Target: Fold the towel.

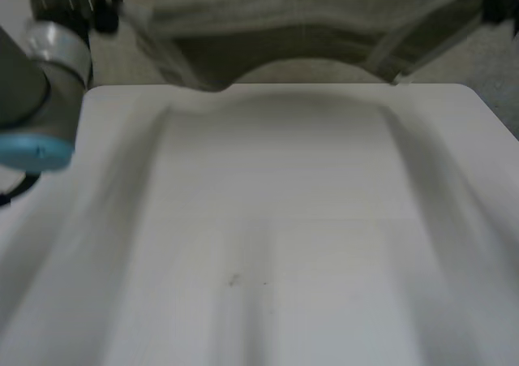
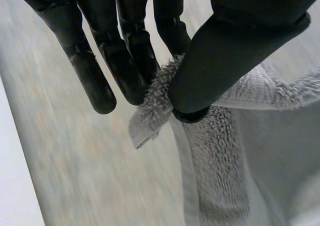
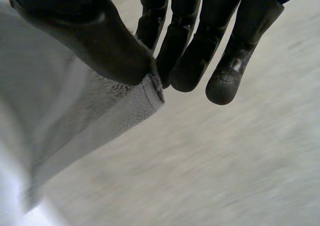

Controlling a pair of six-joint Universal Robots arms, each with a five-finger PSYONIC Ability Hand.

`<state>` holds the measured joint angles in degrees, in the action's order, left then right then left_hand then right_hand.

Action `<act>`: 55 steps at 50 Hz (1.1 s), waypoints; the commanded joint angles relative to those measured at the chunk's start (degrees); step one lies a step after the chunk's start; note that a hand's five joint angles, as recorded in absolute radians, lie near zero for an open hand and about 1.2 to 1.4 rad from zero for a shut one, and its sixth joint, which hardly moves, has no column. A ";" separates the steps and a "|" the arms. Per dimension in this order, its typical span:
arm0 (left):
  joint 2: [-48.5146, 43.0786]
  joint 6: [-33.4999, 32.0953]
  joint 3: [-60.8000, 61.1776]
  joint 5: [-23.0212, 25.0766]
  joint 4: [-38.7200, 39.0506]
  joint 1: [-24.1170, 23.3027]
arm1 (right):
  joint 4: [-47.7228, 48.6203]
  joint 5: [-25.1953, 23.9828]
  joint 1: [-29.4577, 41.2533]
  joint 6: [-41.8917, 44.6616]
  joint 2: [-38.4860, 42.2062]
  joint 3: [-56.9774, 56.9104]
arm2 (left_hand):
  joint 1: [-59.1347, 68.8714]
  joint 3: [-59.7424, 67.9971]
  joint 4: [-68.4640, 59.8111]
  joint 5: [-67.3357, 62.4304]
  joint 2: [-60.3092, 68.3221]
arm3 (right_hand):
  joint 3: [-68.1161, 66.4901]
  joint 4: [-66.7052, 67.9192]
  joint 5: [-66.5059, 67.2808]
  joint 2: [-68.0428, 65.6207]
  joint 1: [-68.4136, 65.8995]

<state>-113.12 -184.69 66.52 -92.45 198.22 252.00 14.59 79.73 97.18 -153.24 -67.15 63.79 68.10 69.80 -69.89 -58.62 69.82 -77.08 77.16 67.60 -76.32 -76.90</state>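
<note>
left hand (image 2: 220,60) and right hand (image 3: 100,40) each pinch a towel (image 1: 308,17) corner, aloft. even tension needed; lay it square on table (image 1: 268,220).

White table (image 1: 284,244) with rounded far corners, pale speckled floor (image 1: 492,72) beyond its far edge

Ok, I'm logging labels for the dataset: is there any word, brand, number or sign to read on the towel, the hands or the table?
There is none to read.
The towel shows no tag or print.
The left hand and right hand, each pinching a towel corner, bear no lettering.
The white table carries only tiny dark specks.
</note>
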 commanded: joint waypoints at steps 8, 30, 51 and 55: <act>-5.26 -0.85 30.40 7.11 10.42 0.86 | -5.35 -8.01 -0.85 14.79 9.57 22.86 | 11.90 10.20 -10.11 -11.38 10.18 | -2.92 2.84 2.40 -3.68 -3.10; 14.92 -14.73 46.58 7.63 0.79 4.64 | -26.89 -7.48 -10.87 22.20 -9.75 26.83 | 11.90 10.20 -10.11 -11.38 10.18 | -2.92 2.84 2.40 -3.68 -3.10; 14.45 -15.52 44.16 15.20 -10.67 3.93 | -39.81 -7.04 -19.04 40.13 -11.16 26.13 | 11.90 10.20 -10.11 -11.38 10.18 | -2.92 2.84 2.40 -3.68 -3.10; 7.86 -16.14 38.01 15.02 -10.05 3.93 | -36.83 -4.33 -12.38 35.22 -2.66 18.25 | 11.90 10.20 -10.11 -11.38 10.18 | -2.92 2.84 2.40 -3.68 -3.10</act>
<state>-94.58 -200.00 113.26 -76.74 186.14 255.99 -26.53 72.57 78.43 -112.37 -79.18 89.92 68.10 69.81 -69.90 -58.62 69.82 -77.12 77.16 67.60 -76.63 -76.91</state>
